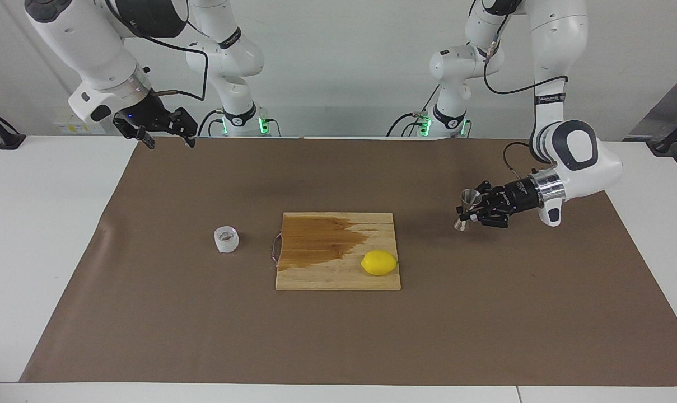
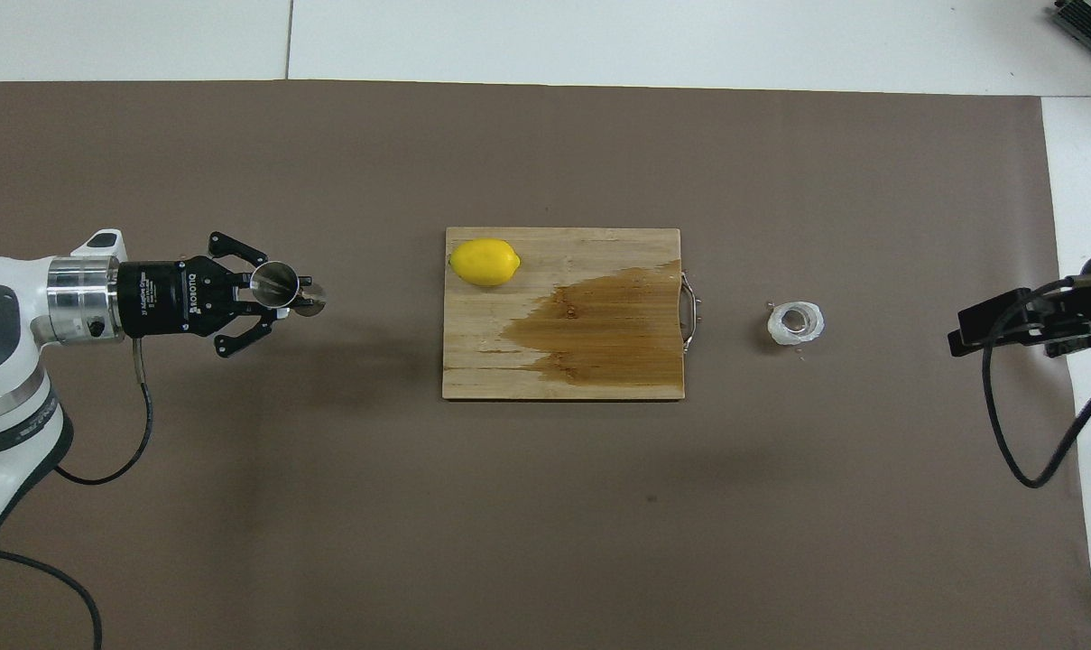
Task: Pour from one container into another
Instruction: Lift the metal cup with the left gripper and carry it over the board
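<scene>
**Jigger held aloft, cup waiting on the mat**

Facing view: the left gripper (image 1: pixel 468 211) reaches sideways, clamped on the steel jigger (image 1: pixel 469 202) above the brown mat (image 1: pixel 484 313). The right gripper (image 1: pixel 167 134) waits raised, fingers apart.

Overhead view: the jigger's (image 2: pixel 274 282) contents cannot be told. The ribbed glass cup (image 2: pixel 796 323) stands beside the cutting board (image 2: pixel 599 370).

White table (image 1: pixel 47 235), brown paper (image 1: pixel 484 313), cutting board (image 1: pixel 327 277), glass cup (image 1: pixel 225 239)

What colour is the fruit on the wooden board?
The lemon is bright yellow. It shows best in the overhead view, lying on a dry corner of the board.
</scene>
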Available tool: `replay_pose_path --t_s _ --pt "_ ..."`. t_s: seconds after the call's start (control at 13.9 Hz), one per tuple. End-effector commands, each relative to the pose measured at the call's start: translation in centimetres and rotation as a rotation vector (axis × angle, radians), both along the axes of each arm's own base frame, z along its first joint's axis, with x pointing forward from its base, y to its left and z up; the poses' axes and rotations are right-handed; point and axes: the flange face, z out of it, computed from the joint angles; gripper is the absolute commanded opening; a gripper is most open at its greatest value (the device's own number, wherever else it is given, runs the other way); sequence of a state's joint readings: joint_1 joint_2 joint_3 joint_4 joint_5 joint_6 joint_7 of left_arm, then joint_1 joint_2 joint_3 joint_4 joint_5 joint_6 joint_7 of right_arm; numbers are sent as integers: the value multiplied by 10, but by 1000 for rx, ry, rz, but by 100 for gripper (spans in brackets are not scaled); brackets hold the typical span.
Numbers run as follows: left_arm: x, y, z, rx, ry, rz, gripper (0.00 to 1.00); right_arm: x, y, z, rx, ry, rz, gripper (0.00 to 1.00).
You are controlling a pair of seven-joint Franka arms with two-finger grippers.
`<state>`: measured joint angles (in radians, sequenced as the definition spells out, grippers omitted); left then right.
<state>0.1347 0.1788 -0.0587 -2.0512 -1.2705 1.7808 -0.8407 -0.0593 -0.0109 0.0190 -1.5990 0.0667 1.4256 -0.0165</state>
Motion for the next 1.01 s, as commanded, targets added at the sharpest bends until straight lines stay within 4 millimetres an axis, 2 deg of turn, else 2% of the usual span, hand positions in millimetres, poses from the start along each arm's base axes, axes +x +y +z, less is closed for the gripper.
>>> replay_pose_path --t_s 0.0,0.14,0.29,0.72,0.94 --pt "-12 -32 3 -34 15 18 0 0 -3 3 -3 7 11 100" --pt "-14 -65 2 -30 13 -5 0 0 -2 3 -3 7 13 100" --pt "-16 -86 2 -33 38 -10 0 0 -3 3 -3 7 11 100" --pt "-24 -123 4 -57 74 -30 0 0 -3 3 -3 7 11 100" --pt "-29 -167 -4 -108 103 58 0 0 -3 3 -3 7 11 100"
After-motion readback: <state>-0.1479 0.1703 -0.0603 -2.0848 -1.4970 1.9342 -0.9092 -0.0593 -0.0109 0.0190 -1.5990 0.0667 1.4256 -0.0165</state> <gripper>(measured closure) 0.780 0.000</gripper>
